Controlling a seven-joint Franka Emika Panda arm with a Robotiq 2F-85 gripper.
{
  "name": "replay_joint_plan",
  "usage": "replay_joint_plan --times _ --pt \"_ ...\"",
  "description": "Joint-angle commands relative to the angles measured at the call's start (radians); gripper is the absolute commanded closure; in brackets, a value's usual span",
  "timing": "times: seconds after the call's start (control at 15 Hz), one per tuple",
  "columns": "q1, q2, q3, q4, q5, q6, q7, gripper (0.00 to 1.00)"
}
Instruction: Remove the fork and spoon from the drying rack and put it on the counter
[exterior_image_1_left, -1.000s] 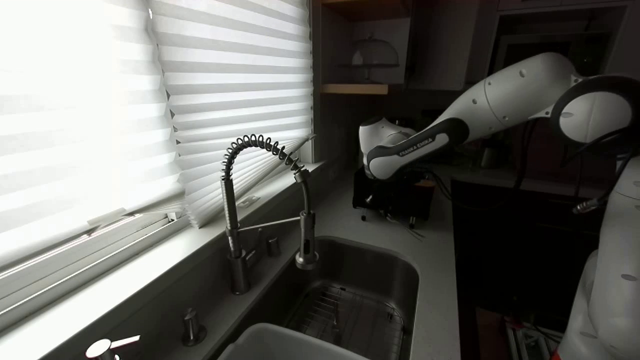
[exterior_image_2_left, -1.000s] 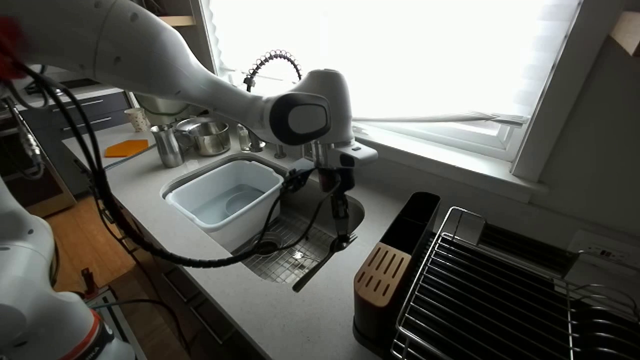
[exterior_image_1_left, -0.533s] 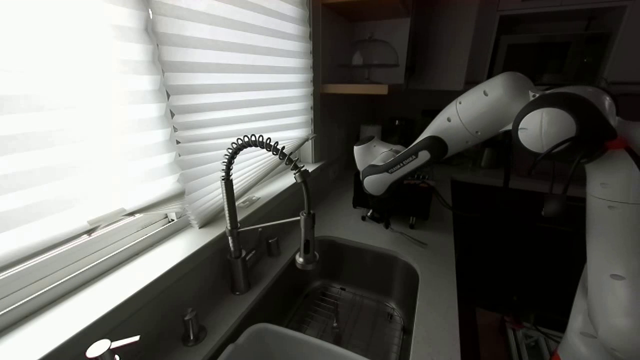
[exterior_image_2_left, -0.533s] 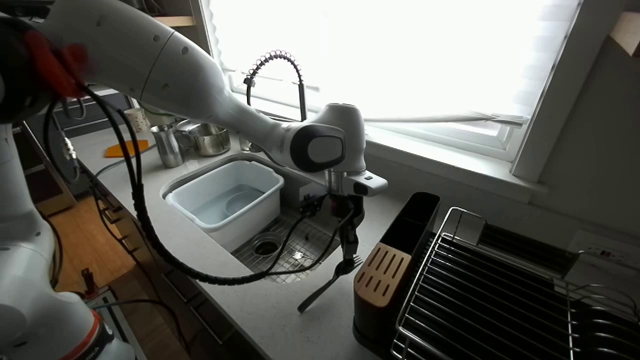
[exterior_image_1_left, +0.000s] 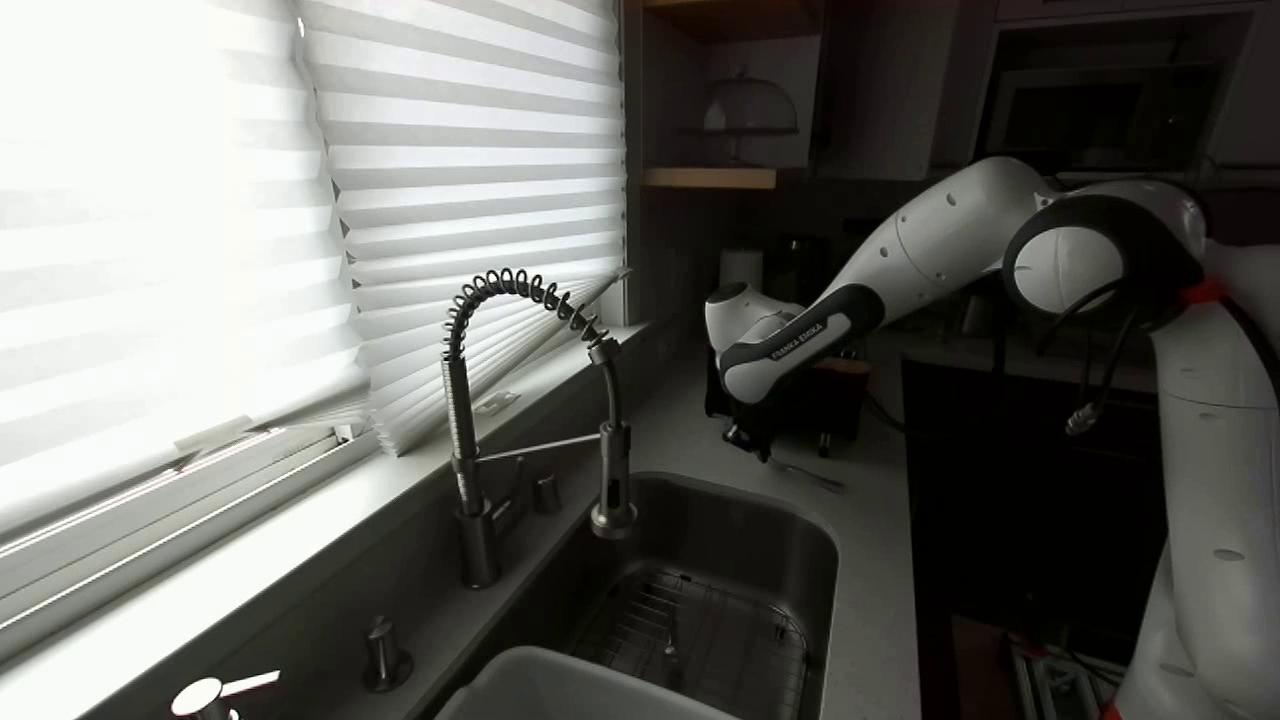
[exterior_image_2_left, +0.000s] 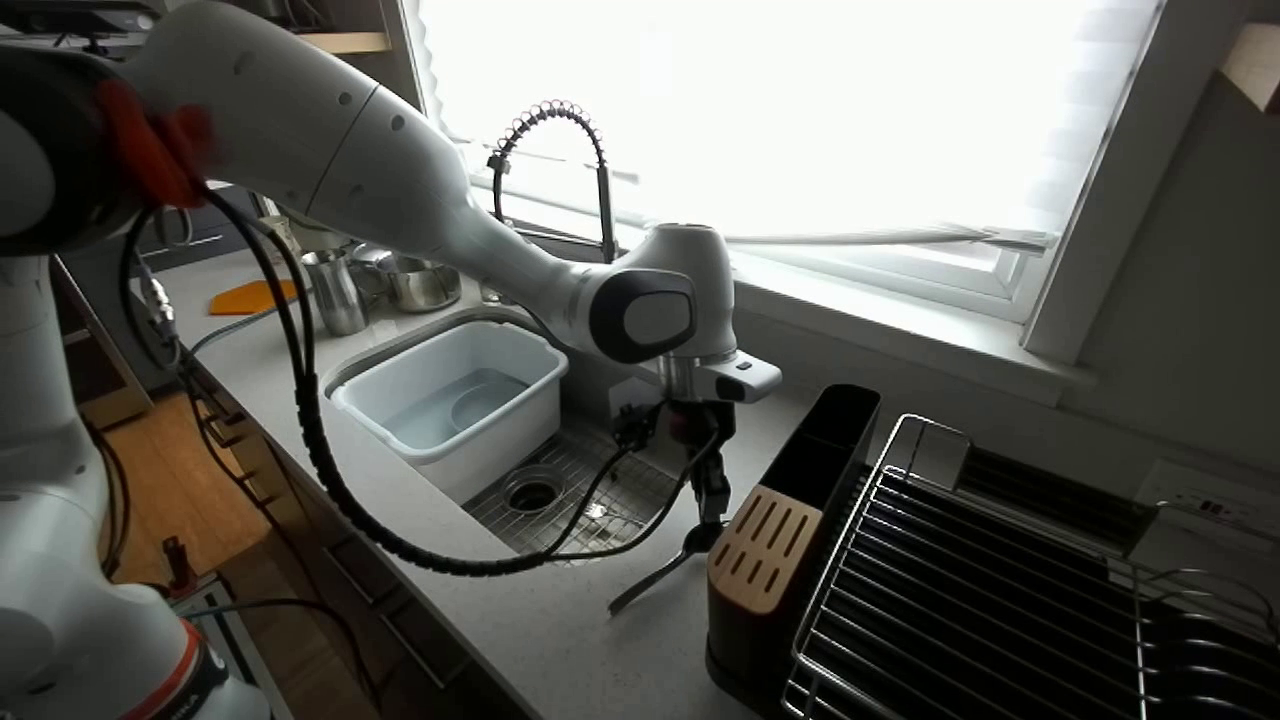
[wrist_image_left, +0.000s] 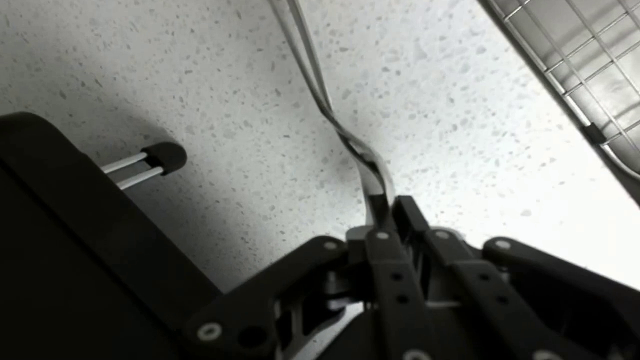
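Note:
My gripper (wrist_image_left: 392, 205) is shut on two slim metal utensils, the fork and spoon (wrist_image_left: 306, 55), pressed together. I cannot tell which handle is which. In an exterior view the gripper (exterior_image_2_left: 708, 530) hangs low beside the black drying rack (exterior_image_2_left: 960, 570) and its wood-topped utensil holder (exterior_image_2_left: 765, 550). The handles (exterior_image_2_left: 650, 584) slant down toward the pale counter (exterior_image_2_left: 640, 660); the heads are hidden there. In an exterior view the gripper (exterior_image_1_left: 762, 450) and utensils (exterior_image_1_left: 812, 476) are just above or on the counter; contact is unclear. The dark rack (exterior_image_1_left: 845, 400) stands behind.
The steel sink holds a wire grid (exterior_image_2_left: 600, 500) and a white tub (exterior_image_2_left: 500, 420). A coiled faucet (exterior_image_1_left: 612, 440) rises over the sink. In the wrist view a rack foot (wrist_image_left: 167, 157) sticks out left, and the sink grid (wrist_image_left: 590, 45) is upper right.
The arm has lowered and shifted toward the rack's utensil holder, carrying the fork and spoon down close to the counter. The grip has stayed shut on them.

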Motion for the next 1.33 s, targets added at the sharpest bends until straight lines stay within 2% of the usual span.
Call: replay_joint_plan --times 0.0,0.13,0.27,0.67,0.87,1.27 --pt "0.017 0.026 -0.021 0.004 0.004 0.028 -0.017 0.98" --pt "0.018 0.03 -0.021 0.003 0.004 0.029 -0.018 0.98" --pt "0.02 0.031 -0.021 0.002 0.008 0.031 -0.021 0.67" --pt "0.022 0.005 -0.017 -0.001 0.031 0.032 -0.036 0.24" --pt "0.025 -0.038 -0.012 -0.005 0.05 -0.003 -0.051 0.01" --pt "0.042 -0.216 -0.01 -0.046 0.021 -0.081 -0.028 0.0"
